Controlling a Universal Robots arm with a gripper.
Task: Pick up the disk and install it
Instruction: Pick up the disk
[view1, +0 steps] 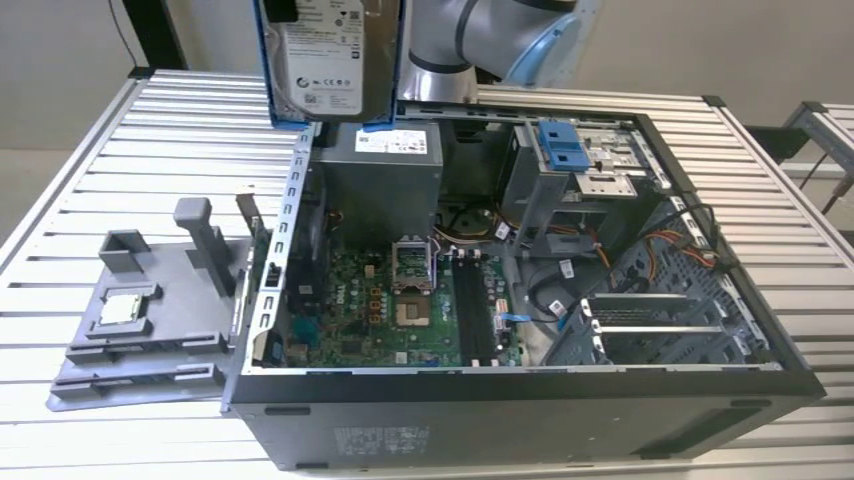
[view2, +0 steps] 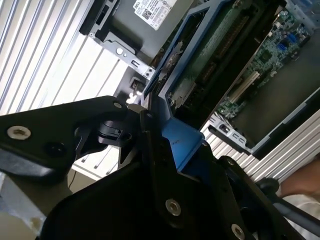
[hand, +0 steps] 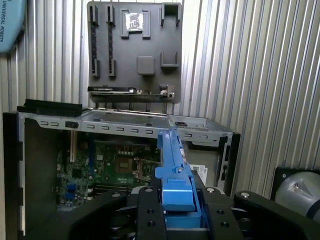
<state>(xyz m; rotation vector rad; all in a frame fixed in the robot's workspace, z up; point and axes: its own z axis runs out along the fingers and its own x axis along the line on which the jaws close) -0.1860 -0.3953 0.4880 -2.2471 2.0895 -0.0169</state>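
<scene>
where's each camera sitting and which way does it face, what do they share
Exterior view: off the arm, looking down into the open computer case; the arm shows beyond it, the disk raised alongside.
First wrist view: on the wrist, looking along the pincer and the disk's blue edge toward the case and the grey fixture.
Second wrist view: on the wrist, close on the pincer's black body, facing the disk's underside.
Shared: all three show the disk and case.

The end effector (hand: 178, 202) is matte black with silver screws (view2: 172, 205); the arm (view1: 447, 30) behind it is silver with pale-blue caps (view1: 550, 45).
</scene>
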